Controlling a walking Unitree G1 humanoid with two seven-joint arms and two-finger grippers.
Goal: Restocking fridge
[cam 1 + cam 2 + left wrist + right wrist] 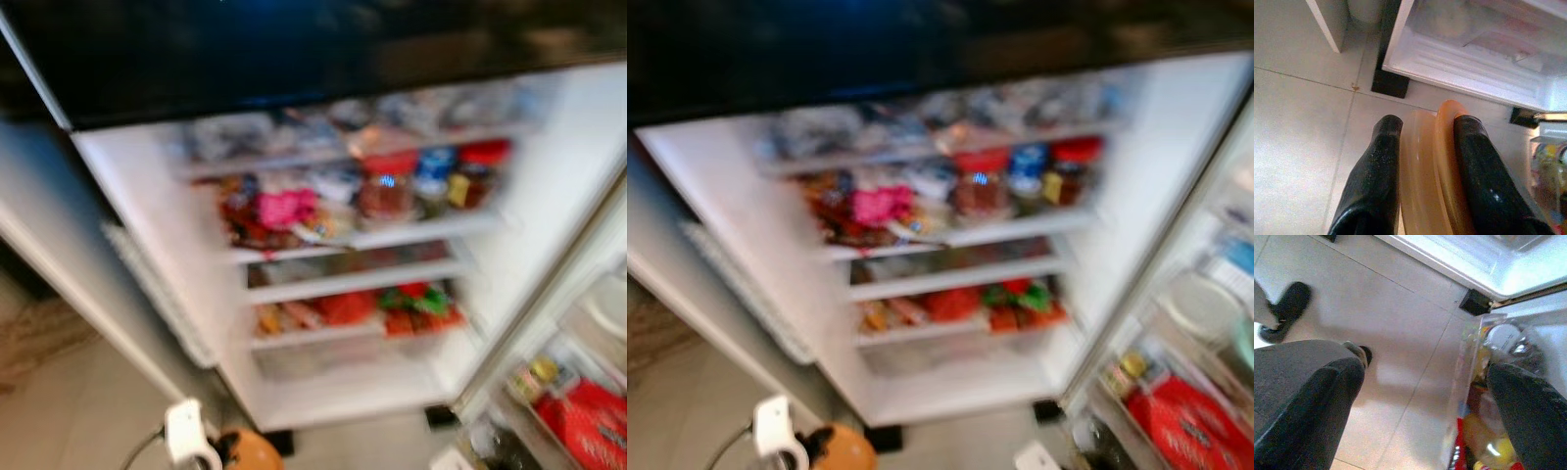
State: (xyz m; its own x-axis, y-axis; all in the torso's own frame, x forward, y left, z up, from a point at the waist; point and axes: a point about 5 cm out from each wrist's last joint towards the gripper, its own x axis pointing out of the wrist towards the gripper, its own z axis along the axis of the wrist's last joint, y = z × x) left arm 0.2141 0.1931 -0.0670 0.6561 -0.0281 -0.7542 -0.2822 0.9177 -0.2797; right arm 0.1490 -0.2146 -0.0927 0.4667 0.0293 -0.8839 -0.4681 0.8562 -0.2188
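The fridge [323, 392] stands open before me, its shelves packed and blurred. Jars with red and blue lids [392, 186] and a pink pack [284, 208] sit on the second shelf, and red and green items [411, 304] lie lower down. My left gripper [1427, 127] is shut on a round orange plastic object [1425, 166], held on edge between the black fingers [1376, 171], low over the tiled floor in front of the fridge's bottom. The orange object [253, 452] also shows at the bottom of the left eye view. My right gripper [1425, 396] is open beside the door shelf.
The fridge's right door [578, 323] hangs open with a red pack [588, 421] and a yellow-lidded jar [542, 372] in its lower rack. A grey panel [59, 245] borders the left side. A dark shoe-like shape [1286, 308] rests on the pale tiled floor [1298, 122].
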